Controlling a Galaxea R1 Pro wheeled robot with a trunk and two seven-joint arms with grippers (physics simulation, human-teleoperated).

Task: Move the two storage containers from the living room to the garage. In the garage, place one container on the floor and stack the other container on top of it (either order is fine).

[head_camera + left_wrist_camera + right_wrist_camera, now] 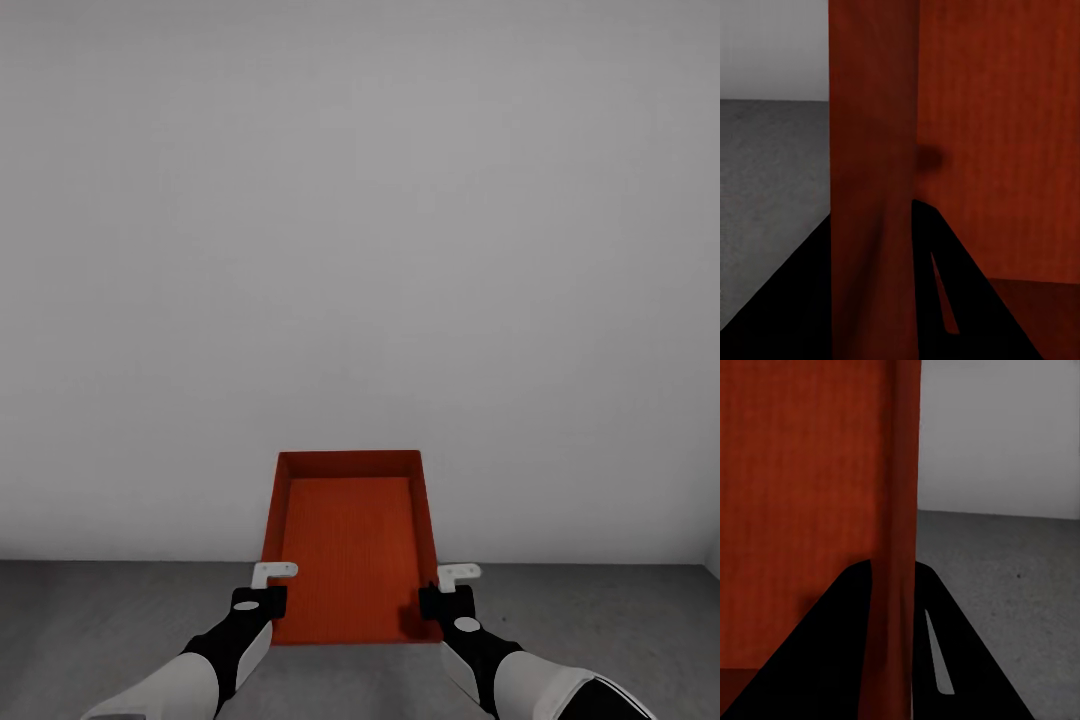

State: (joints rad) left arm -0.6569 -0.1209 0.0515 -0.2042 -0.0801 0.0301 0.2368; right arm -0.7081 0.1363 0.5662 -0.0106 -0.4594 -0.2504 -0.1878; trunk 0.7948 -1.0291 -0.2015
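One orange-red open-top storage container [350, 540] hangs in front of me over the dark grey concrete floor [120, 630], its open side towards my head camera. My left gripper [266, 592] is shut on its left side wall near the near end, and my right gripper [442, 596] is shut on its right side wall. In the left wrist view the left gripper [874, 285] has one black finger on each side of the red wall [870, 135]. The right wrist view shows the right gripper [894, 637] clamped the same way on the other wall [898, 495].
A plain white wall [350, 250] stands straight ahead and meets the floor just past the container. Grey floor [772, 172] stretches to the left of the container, and more grey floor [1005, 577] lies to its right.
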